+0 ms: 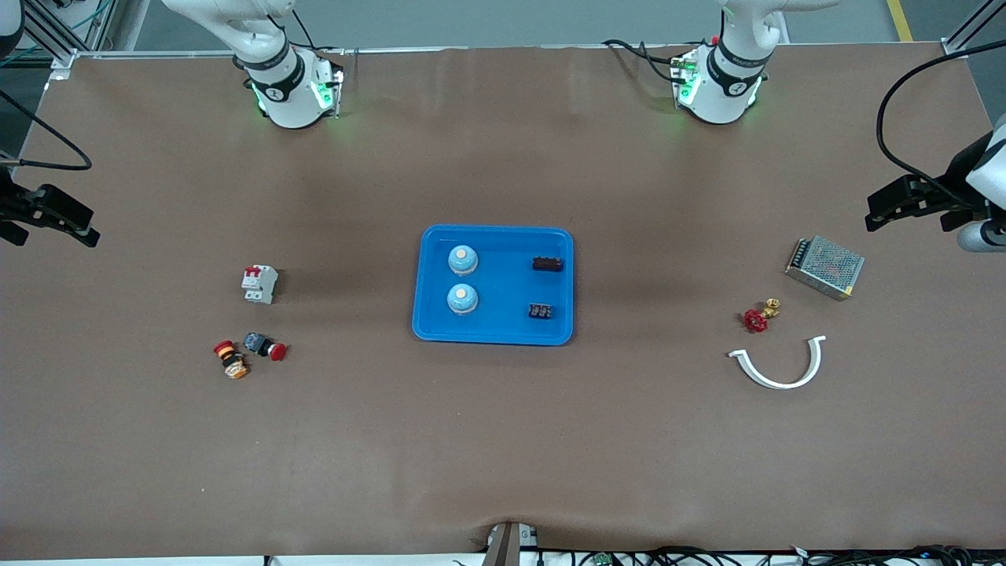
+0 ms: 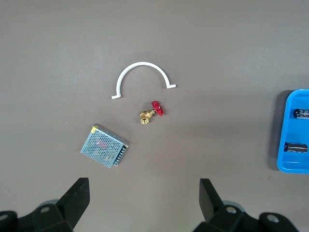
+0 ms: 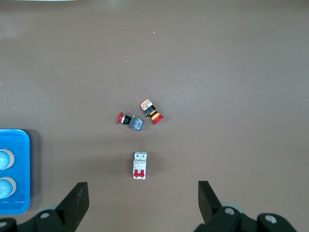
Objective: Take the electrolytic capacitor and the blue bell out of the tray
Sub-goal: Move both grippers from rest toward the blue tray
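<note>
The blue tray (image 1: 493, 326) is sitting in the middle of the table (image 1: 503, 456), holding four small parts: two pale blue bells (image 1: 463, 259) toward the right arm's end, one nearer the front camera than the other, and two dark little parts (image 1: 547, 263) toward the left arm's end, either of which may be the capacitor; I cannot tell which. Each bell is showing a domed top with a light button in the centre, and it is probably light, hard and smooth, so pinching it low across the dome's base seems safer than on the slippery crown. The dark parts are looking small, stiff and light; gripping one across its short sides should be working best. Both arms are waiting at the table's ends. The left pincer (image 2: 145, 195) is hovering spread wide and empty over the bare table near a metal box (image 2: 104, 145), and the right pincer (image 3: 143, 199) is hovering likewise spread and empty near a white breaker (image 3: 140, 165).
</note>
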Robot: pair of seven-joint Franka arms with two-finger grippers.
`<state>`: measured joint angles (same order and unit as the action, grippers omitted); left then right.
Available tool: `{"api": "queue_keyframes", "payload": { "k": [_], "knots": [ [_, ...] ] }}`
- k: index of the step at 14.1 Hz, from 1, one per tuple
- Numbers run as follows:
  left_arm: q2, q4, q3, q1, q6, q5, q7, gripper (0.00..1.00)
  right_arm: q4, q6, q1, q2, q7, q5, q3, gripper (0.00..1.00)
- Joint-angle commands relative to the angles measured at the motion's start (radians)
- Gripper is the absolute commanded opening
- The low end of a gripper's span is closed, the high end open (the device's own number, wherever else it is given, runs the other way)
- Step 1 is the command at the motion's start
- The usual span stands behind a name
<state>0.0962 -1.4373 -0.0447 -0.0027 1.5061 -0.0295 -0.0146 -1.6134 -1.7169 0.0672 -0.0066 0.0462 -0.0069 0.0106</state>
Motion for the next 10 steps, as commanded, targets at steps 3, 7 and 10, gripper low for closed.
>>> {"api": "queue_keyframes", "payload": {
  "k": [3,7,10],
  "knots": [
    [-0.006,0.003,-0.003,0.000,-0.012,-0.021,0.022,1.00,0.016,0.016,-0.004,0.002,0.004,-0.002,0.000,1.00],
    [-0.006,0.001,-0.015,-0.005,-0.006,-0.013,0.004,1.00,0.015,0.016,-0.006,0.003,0.003,-0.007,0.002,1.00],
    [-0.007,-0.021,-0.017,0.003,0.009,-0.004,0.007,1.00,0.012,0.016,-0.007,0.005,0.000,-0.007,0.000,1.00]
  ]
}}
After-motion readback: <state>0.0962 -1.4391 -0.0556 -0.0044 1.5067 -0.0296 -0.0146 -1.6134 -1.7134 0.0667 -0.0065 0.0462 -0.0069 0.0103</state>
